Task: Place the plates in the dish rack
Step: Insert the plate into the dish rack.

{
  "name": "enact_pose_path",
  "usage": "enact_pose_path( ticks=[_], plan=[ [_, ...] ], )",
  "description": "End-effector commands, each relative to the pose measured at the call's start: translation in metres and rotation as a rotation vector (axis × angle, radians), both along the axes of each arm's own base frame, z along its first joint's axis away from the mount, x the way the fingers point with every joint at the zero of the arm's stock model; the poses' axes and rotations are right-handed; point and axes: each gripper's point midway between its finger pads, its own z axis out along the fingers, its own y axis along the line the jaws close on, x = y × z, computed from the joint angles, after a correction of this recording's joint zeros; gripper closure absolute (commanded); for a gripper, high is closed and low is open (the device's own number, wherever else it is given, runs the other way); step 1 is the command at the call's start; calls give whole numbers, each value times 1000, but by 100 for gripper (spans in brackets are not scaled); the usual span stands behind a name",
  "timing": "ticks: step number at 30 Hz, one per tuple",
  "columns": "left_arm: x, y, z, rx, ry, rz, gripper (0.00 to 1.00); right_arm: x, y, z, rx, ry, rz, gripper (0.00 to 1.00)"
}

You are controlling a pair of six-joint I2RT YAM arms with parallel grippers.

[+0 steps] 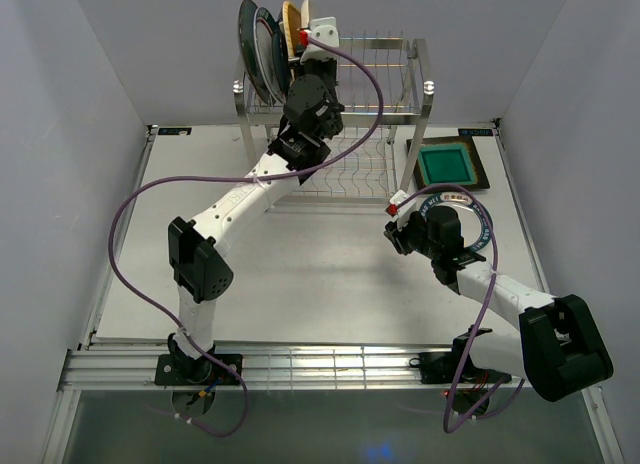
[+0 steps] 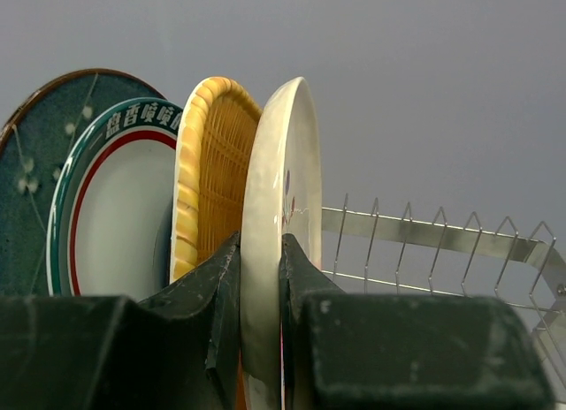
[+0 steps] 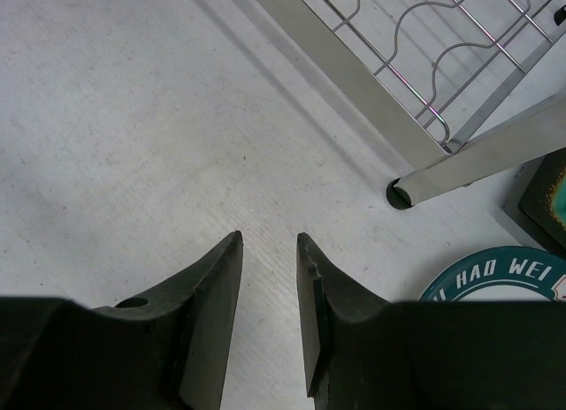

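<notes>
Grey worktop [image 1: 300, 294] carries both arm bases at its near edge. Towards the right side, the right gripper [image 3: 270, 255] hangs low over bare surface. Its two dark fingers [image 3: 217, 295] are parted with nothing between them, so the pincer is released.

Just to its right a white teal-rimmed plate [image 3: 495, 273] lies flat on the worktop, with lettering along its rim. The arm's wrist covers much of it in the overhead view. Farther back, near the far right corner, a green square plate [image 1: 447, 165] with a dark brown rim also lies flat. It sits just beside the right front post of the dish rack [image 1: 427, 94], which stands along the worktop's far edge, roughly centred.

The left arm stretches diagonally from the near left corner up to the left end of the rack's upper tier. There the left gripper [image 2: 261, 260] is clenched on the rim of a cream floral plate [image 2: 279, 163], one finger against each face. The plate stands upright on edge. The fingers hide its bottom edge, so I cannot tell whether it already sits between the wires.

Four more dishes stand on edge in a row to its left, at the tier's left end. Closest is an orange woven plate [image 2: 217, 163], very near the cream one, though contact between them cannot be made out. Next comes a dark dish, then a white plate with green and red rim bands [image 2: 115, 224], and outermost is a dark teal speckled plate [image 2: 31, 163].
</notes>
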Motion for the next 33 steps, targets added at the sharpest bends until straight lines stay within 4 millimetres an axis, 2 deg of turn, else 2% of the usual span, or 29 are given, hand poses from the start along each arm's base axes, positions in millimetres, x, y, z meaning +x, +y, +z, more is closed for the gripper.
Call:
enact_pose_path(
  ticks=[1, 3, 9, 15, 16, 17, 19, 20, 27, 31, 33],
  plan=[
    [-22, 32, 62, -176, -113, -95, 86, 8, 5, 17, 30, -25, 4, 63],
    [-17, 29, 58, -174, -90, -144, 87, 8, 5, 18, 30, -27, 6, 63],
    [-14, 31, 53, -168, -79, -135, 85, 8, 5, 18, 31, -25, 9, 63],
    [-13, 32, 51, -169, -77, -131, 66, 7, 6, 17, 33, -20, 12, 63],
    [-14, 32, 52, -172, -78, -130, 61, 7, 5, 16, 32, -17, 12, 63],
    [-15, 34, 54, -172, -80, -130, 52, 8, 6, 17, 32, -19, 14, 63],
    [-17, 35, 56, -174, -83, -128, 46, 8, 6, 16, 31, -16, 14, 63],
    [-18, 36, 57, -172, -83, -129, 39, 8, 6, 16, 32, -15, 14, 63],
    [-37, 44, 71, -197, -102, -152, 24, 9, 5, 17, 32, -17, 9, 63],
    [-61, 51, 80, -225, -110, -160, 19, 10, 5, 17, 34, -15, 10, 63],
    [-73, 50, 79, -233, -98, -157, 18, 10, 4, 15, 32, -5, 6, 63]
  ],
)
